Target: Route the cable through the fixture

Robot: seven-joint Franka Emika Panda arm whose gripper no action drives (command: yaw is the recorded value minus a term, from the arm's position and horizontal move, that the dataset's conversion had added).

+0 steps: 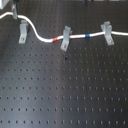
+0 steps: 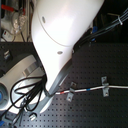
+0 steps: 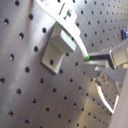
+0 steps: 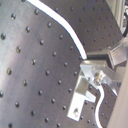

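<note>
A thin, smooth white cable (image 1: 37, 33) with a short red band (image 1: 56, 38) and blue band (image 1: 87, 36) snakes across the far part of the matte black perforated board (image 1: 60, 95), apparently seated in two of three bent grey metal clips (image 1: 65, 39). The gripper is holding the cable.

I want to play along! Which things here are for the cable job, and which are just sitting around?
For the job:
- white cable
- three grey clips: first exterior view's left, middle, right
- pincer finger in the first wrist view

Just there:
- black holed board
- black wire bundle by the arm's base
</note>
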